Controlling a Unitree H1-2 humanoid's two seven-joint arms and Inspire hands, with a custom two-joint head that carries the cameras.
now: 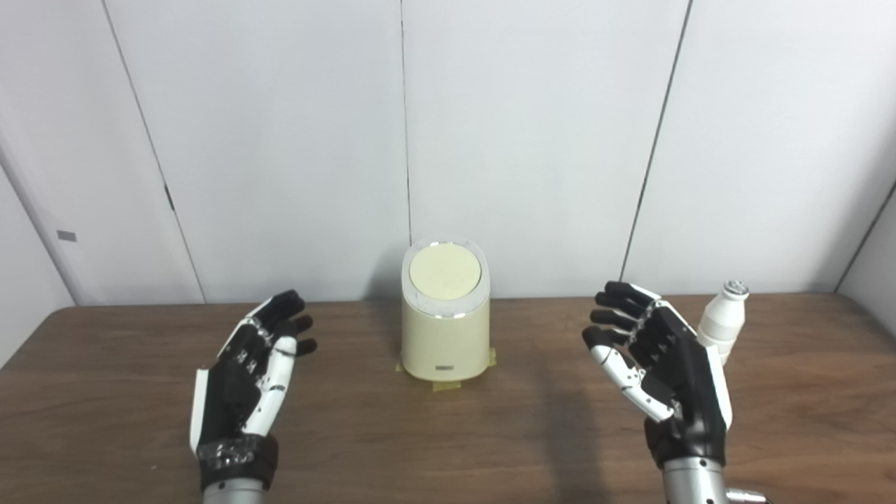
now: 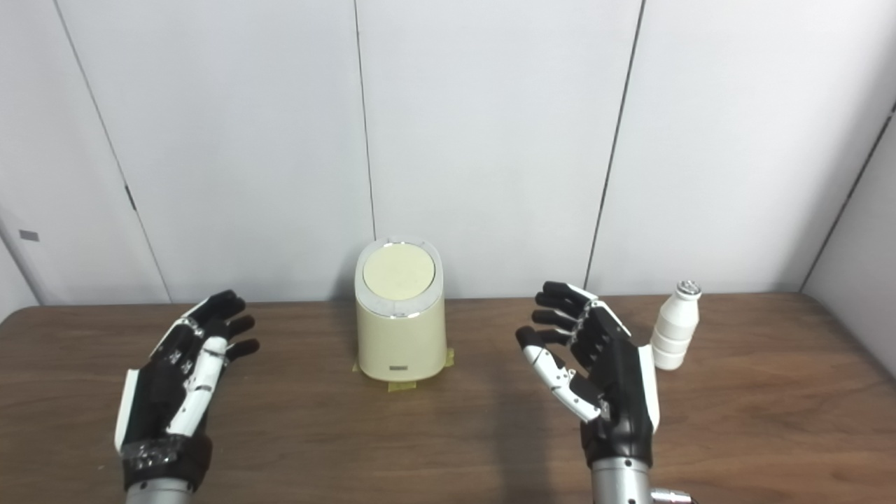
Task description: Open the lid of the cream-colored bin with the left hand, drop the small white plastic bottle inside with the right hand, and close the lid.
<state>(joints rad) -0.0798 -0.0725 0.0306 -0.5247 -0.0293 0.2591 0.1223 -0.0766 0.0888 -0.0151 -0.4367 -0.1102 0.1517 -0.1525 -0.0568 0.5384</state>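
The cream-colored bin (image 1: 445, 329) stands upright at the middle back of the wooden table, its round lid (image 1: 445, 271) shut. The small white plastic bottle (image 1: 722, 320) stands upright at the back right; it also shows in the right eye view (image 2: 675, 326). My left hand (image 1: 253, 367) is open and empty, palm facing right, to the left of the bin and apart from it. My right hand (image 1: 658, 364) is open and empty, to the right of the bin, just left of and in front of the bottle, not touching it.
Yellow tape (image 1: 441, 383) shows under the bin's base. The brown table (image 1: 448, 441) ends at a white panelled wall (image 1: 448, 140) right behind the bin and bottle.
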